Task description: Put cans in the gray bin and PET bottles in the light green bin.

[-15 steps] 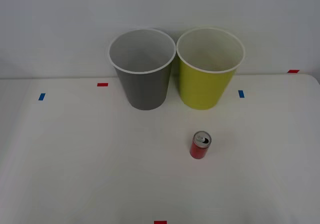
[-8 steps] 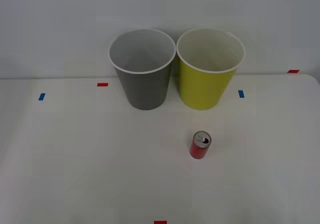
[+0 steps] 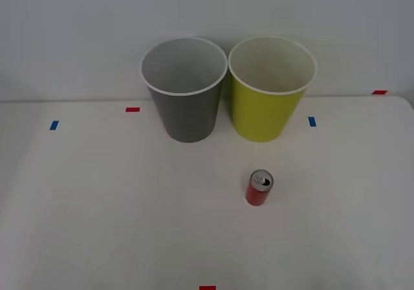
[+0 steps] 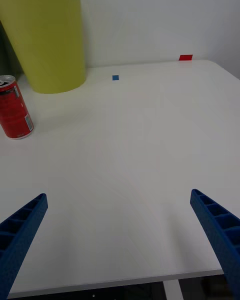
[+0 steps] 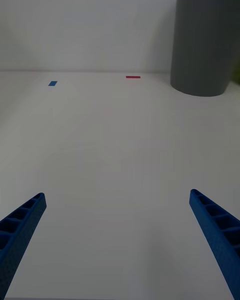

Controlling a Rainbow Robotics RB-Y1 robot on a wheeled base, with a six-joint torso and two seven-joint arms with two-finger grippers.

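A small red can (image 3: 259, 188) with a silver top stands upright on the white table (image 3: 97, 199), in front of the light green bin (image 3: 269, 89). The gray bin (image 3: 185, 90) stands just left of the green one at the table's back; both look empty. No PET bottle is in sight. My right gripper (image 4: 120, 240) is open near the table's front edge, with the can (image 4: 15, 107) and the light green bin (image 4: 47, 35) farther off. My left gripper (image 5: 117, 240) is open over bare table, with the gray bin (image 5: 205, 42) ahead.
Small red tape marks (image 3: 132, 109) and blue tape marks (image 3: 54, 125) dot the table. A white wall rises right behind the bins. The table's right edge (image 3: 409, 109) runs well to the right of the green bin.
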